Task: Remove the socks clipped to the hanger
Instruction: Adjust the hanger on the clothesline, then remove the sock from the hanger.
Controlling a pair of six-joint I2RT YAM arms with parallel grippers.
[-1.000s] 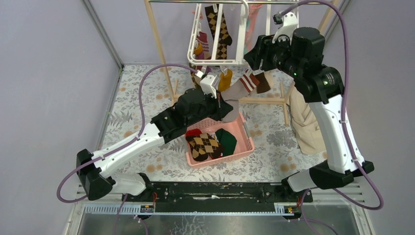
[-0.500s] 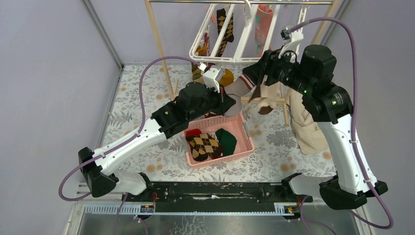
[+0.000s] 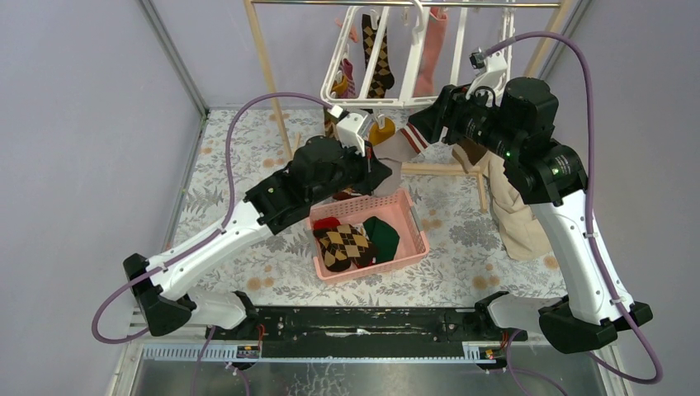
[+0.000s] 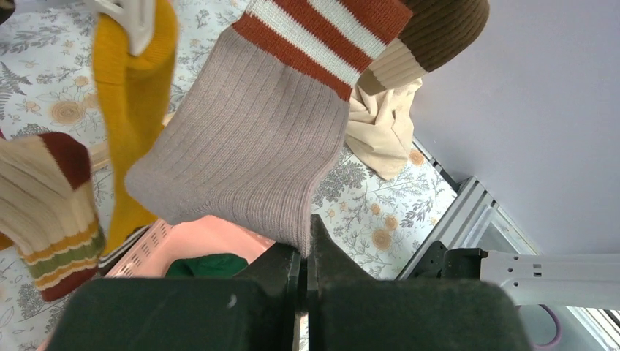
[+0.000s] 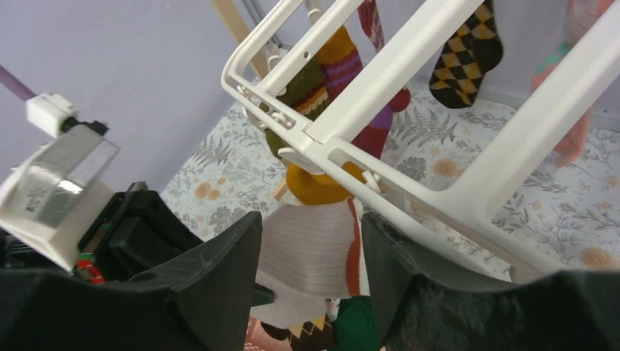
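Grey-taupe striped sock [image 4: 248, 146]: hangs under near bar of white hanger [image 3: 388, 103], beside yellow sock [image 4: 135, 110]. Lower edge pinched in closed left gripper [image 4: 307, 256]. Right gripper [image 5: 308, 223]: jaws apart, straddling sock's top; contact unclear. Pink basket [image 3: 418, 219] below holds argyle sock [image 3: 345, 246], red sock [image 3: 328, 223], green sock [image 3: 384, 235]. Striped sock's clip not made out; basket's far-left corner visible beside left arm.

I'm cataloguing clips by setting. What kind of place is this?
Probably a robot test cell staged as a laundry corner: plain lilac walls in a metal frame, two arms bolted to the table, a white hanger with clipped socks, and a pink basket.
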